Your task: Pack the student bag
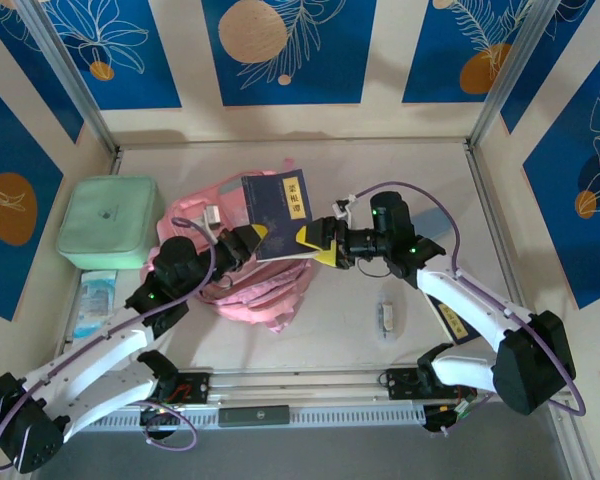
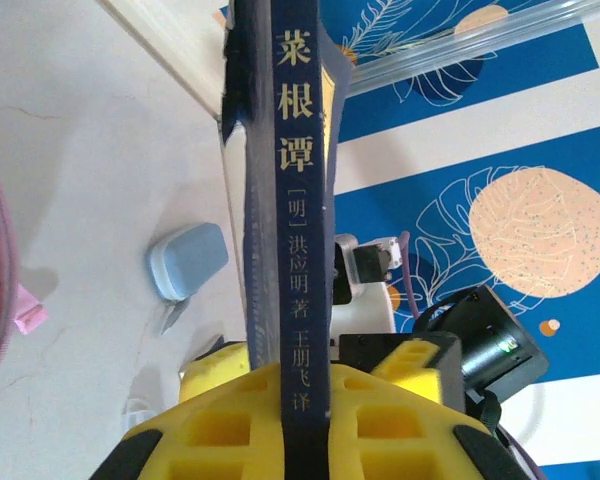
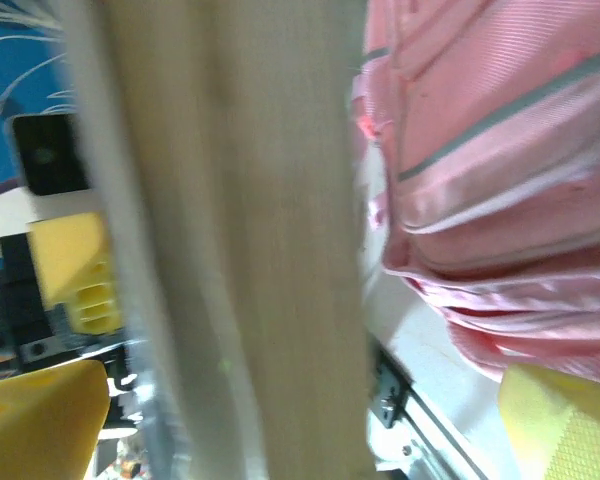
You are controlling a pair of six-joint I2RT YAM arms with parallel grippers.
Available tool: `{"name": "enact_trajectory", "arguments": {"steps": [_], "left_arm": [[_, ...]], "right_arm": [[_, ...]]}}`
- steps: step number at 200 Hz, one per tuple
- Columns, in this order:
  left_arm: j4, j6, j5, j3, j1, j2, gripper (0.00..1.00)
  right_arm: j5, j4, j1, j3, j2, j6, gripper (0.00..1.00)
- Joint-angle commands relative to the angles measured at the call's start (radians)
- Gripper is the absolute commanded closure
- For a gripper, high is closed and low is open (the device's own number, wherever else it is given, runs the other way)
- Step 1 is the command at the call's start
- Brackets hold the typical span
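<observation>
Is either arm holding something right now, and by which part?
The left pincer is shut on the dark blue book with gold lettering, clamping the foot of its spine. The right pincer stands open around its page edge, gripping nothing.

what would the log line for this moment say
book: above student bag | left gripper: shut on book | right gripper: open around book edge | packed: not yet

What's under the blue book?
The pink backpack lies under the blue book, which the left hand holds up. The book covers part of the backpack, so what's there is hidden.
</observation>
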Motion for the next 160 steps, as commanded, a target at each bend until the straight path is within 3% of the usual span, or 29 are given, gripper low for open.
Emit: {"name": "enact_trajectory", "arguments": {"steps": [1, 28, 86, 109, 160], "left_arm": [[0.096, -0.005, 0.005, 0.036, -0.007, -0.007, 1.00], [0.098, -0.005, -0.017, 0.007, -0.008, -0.009, 1.00], [-0.019, 0.053, -0.062, 0.004, -0.006, -0.039, 1.00], [-0.035, 0.064, -0.060, 0.006, -0.007, -0.036, 1.00], [-0.053, 0.078, -0.039, 0.013, -0.012, -0.027, 1.00]], "right_arm": [[-0.097, 0.222, 0.005, -0.035, 0.016, 0.134, 0.01], [-0.100, 0.318, 0.016, -0.039, 0.015, 0.195, 0.02], [-0.083, 0.322, 0.014, -0.046, -0.032, 0.221, 0.24], [-0.048, 0.232, 0.028, -0.026, -0.036, 0.173, 0.36], [0.001, 0.141, 0.019, -0.012, -0.039, 0.137, 0.75]]}}
